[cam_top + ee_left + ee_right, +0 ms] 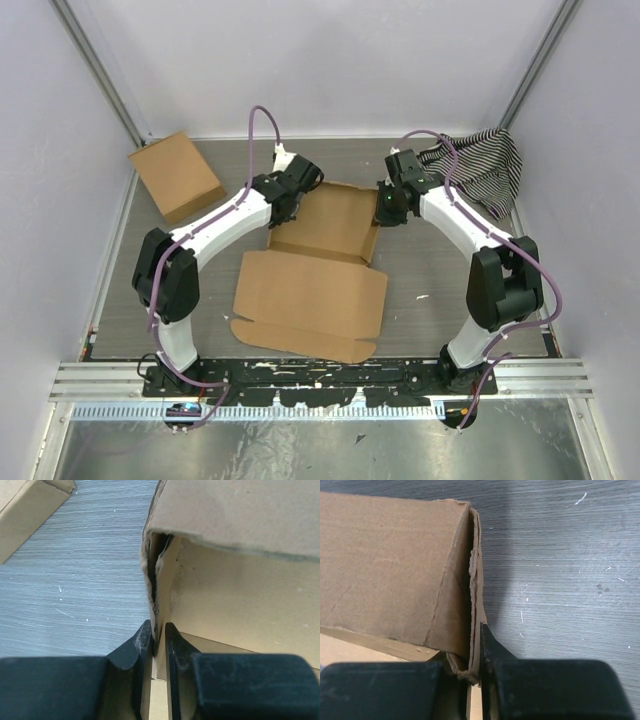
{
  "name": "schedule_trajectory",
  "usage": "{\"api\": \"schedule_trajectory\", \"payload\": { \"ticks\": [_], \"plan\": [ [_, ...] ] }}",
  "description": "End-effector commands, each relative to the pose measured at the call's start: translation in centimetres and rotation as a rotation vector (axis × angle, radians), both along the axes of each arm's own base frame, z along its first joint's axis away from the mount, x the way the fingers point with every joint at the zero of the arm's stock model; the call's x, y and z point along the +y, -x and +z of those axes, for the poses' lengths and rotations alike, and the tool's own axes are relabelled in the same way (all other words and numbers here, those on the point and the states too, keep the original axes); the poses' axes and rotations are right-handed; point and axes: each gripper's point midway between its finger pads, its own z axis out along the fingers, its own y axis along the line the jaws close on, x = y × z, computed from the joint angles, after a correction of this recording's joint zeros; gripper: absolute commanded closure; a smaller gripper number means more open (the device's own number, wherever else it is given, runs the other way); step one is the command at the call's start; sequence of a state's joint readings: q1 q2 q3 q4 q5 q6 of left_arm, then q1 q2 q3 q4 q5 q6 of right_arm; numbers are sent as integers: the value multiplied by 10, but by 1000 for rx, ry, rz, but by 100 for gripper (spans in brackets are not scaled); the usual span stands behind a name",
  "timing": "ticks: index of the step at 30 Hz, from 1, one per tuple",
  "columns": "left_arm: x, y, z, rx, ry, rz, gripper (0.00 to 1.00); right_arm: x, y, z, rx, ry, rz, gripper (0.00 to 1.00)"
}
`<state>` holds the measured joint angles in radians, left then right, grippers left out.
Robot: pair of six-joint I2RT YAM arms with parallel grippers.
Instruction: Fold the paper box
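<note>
The paper box (310, 285) is plain brown cardboard lying in the middle of the table, its near panel flat and its far part raised into walls. My left gripper (290, 196) is at the box's far left corner, shut on the folded left wall (156, 587), with its fingers (140, 647) pinching the cardboard edge. My right gripper (388, 205) is at the far right corner, shut on the doubled right wall (474, 605); one finger (490, 647) shows outside the wall, the other is hidden behind it.
A smaller plain cardboard rectangle (176, 175) lies at the far left, also in the left wrist view (25, 510). A black-and-white striped cloth (485, 170) lies at the far right. Frame posts stand at the back corners. The table is grey wood grain (570, 580).
</note>
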<state>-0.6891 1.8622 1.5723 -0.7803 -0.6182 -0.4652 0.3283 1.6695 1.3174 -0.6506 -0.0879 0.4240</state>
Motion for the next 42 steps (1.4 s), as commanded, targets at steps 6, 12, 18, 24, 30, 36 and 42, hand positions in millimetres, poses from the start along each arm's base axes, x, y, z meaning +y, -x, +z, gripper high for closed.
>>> {"api": "schedule_trajectory", "payload": {
  "ticks": [6, 12, 18, 24, 30, 36, 42],
  "plan": [
    [-5, 13, 6, 100, 4, -22, 76, 22, -28, 37, -76, -124, -16, 89],
    [6, 22, 6, 137, 3, 20, 72, 13, -32, 39, -91, -74, -36, 54],
    [20, 26, 4, 162, 60, 70, 68, 10, -40, 45, -120, -51, -42, 47],
    [32, 23, 20, 123, 165, 114, 69, 5, -52, 33, -115, 14, -22, 47],
    [38, 23, 28, 99, 240, 101, 70, 7, -64, -12, -44, 68, 20, 47],
    [46, 31, 28, 113, 212, 85, 71, 6, -79, -41, -35, 107, 21, 52],
    [53, 40, 22, 129, 193, 88, 72, -11, -83, -53, -33, 257, 20, 75]
  ]
}}
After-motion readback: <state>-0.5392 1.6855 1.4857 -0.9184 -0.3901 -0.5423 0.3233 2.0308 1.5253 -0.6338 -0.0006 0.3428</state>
